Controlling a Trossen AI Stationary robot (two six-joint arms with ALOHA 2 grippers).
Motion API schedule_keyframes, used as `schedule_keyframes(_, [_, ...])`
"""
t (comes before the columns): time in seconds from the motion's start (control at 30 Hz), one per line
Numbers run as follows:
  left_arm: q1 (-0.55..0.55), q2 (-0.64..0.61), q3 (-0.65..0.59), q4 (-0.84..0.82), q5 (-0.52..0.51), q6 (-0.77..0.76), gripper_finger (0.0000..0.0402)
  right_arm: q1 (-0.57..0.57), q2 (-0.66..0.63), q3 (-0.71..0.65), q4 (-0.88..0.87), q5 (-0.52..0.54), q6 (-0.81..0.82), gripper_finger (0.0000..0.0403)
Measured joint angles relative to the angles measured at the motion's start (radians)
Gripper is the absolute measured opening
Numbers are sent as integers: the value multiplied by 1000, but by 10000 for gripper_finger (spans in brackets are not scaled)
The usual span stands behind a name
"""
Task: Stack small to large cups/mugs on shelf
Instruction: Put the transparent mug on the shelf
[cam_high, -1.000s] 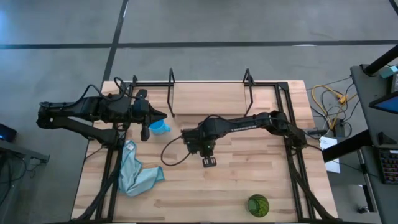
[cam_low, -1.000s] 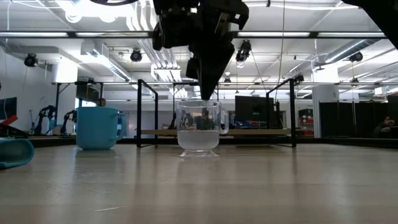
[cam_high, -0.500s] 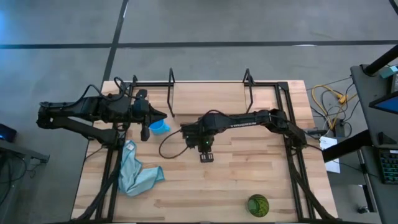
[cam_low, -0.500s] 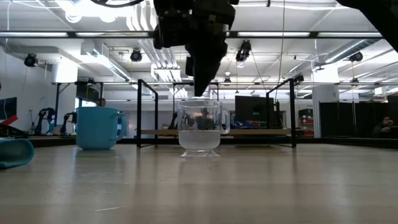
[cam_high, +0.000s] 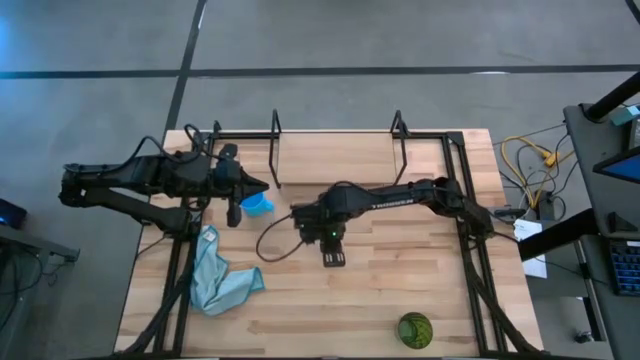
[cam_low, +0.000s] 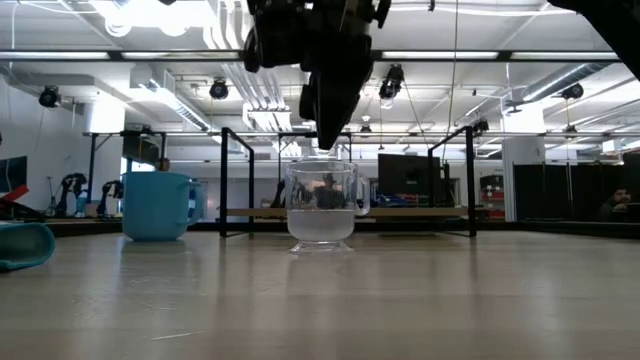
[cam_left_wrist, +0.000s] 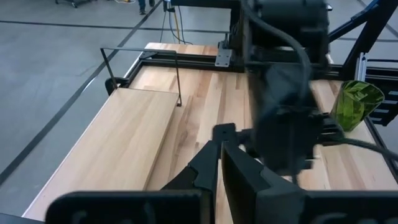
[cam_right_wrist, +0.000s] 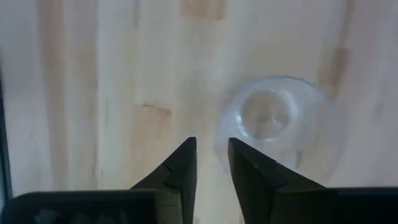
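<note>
The small clear cup (cam_low: 322, 213) stands upright on its base mid-table; the right wrist view looks down into it (cam_right_wrist: 273, 124). My right gripper (cam_low: 328, 148) (cam_right_wrist: 211, 152) points down just above its rim, fingers a narrow gap apart, touching nothing. The bright blue mug (cam_high: 258, 204) (cam_low: 158, 205) stands upright on the table's left part. My left gripper (cam_high: 264, 186) (cam_left_wrist: 220, 163) hovers shut next to it. The green patterned cup (cam_high: 415, 328) (cam_left_wrist: 356, 102) sits near the table's near right corner. The shelf (cam_high: 335, 160) (cam_low: 400, 212) runs along the far edge.
A light blue cloth (cam_high: 220, 280) (cam_low: 20, 245) lies crumpled on the table's left near part. The shelf's black wire end frames (cam_high: 276, 150) stand at the far side. Bare wood stretches between the clear cup and the green cup.
My right gripper has risen slightly: its fingertips, level with the clear cup's rim a second ago, now stand just above it. It drifted a little toward the far edge and back. The cup has stayed in place.
</note>
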Motion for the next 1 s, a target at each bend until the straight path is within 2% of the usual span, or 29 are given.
schedule_keyframes(0.13, [0,0,0,1,0,0,8,16,25,-1,7,5,-2,86])
schedule_keyframes(0.3, [0,-1,0,2,0,0,8,21,39,-1,24,97,20,77])
schedule_keyframes(0.63, [0,1,0,2,0,0,8,20,9,34,29,101,63,69])
schedule_keyframes(0.8, [0,3,0,1,0,0,8,17,2,59,29,169,52,75])
schedule_keyframes(1.0, [0,6,0,2,0,0,8,15,3,63,27,189,84,71])
